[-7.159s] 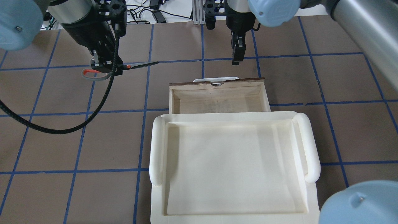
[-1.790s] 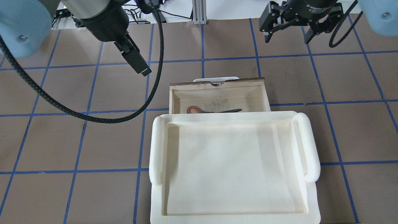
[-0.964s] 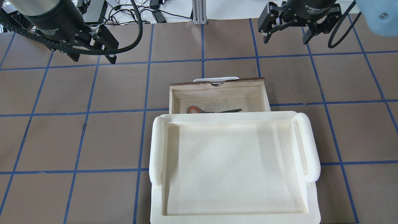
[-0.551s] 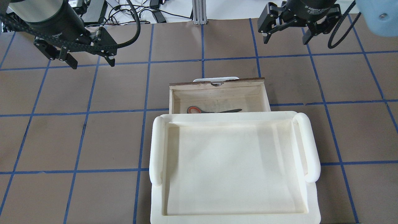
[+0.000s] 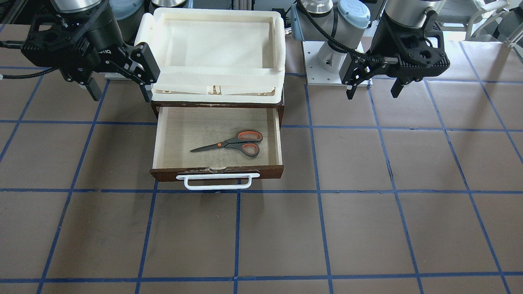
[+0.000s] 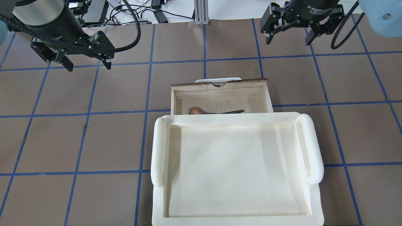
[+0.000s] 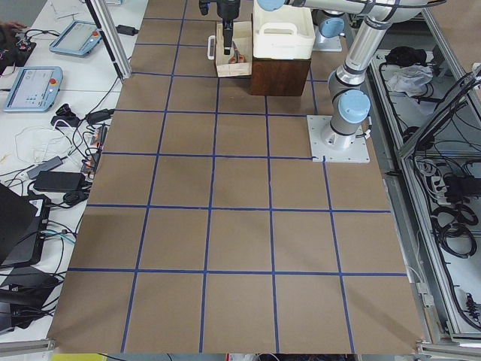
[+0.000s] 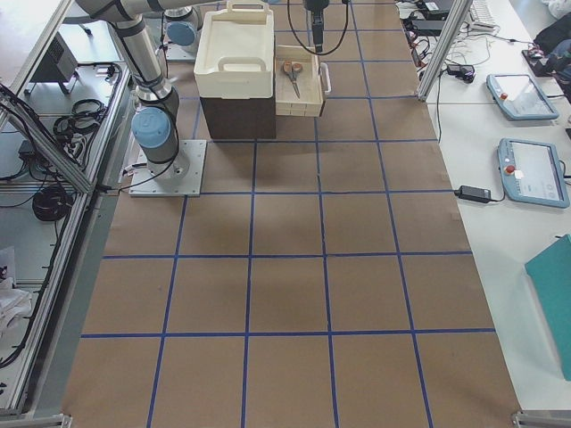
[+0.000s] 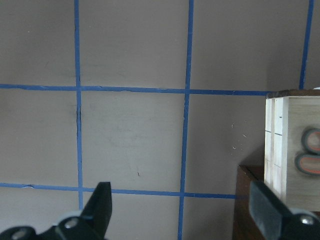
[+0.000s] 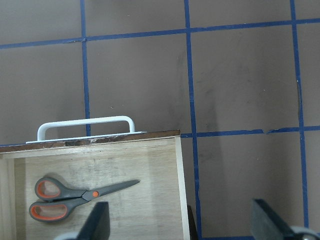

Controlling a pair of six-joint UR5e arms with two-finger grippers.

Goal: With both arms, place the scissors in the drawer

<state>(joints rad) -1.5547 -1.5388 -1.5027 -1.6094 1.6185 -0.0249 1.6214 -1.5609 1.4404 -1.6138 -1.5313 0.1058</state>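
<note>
Front-facing view: scissors (image 5: 229,143) lie flat inside the open drawer (image 5: 269,171), frame centre, blades pointing frame-left; left gripper (image 5: 372,95) upper right, jaws wide apart, holding nothing; right gripper (image 5: 120,96) upper left, equally wide, empty, beside the cream tray (image 5: 279,45).

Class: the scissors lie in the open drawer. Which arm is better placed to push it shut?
Probably right: the right gripper hovers open, nearer the drawer handle than the left gripper, and its wrist view shows the handle.
</note>
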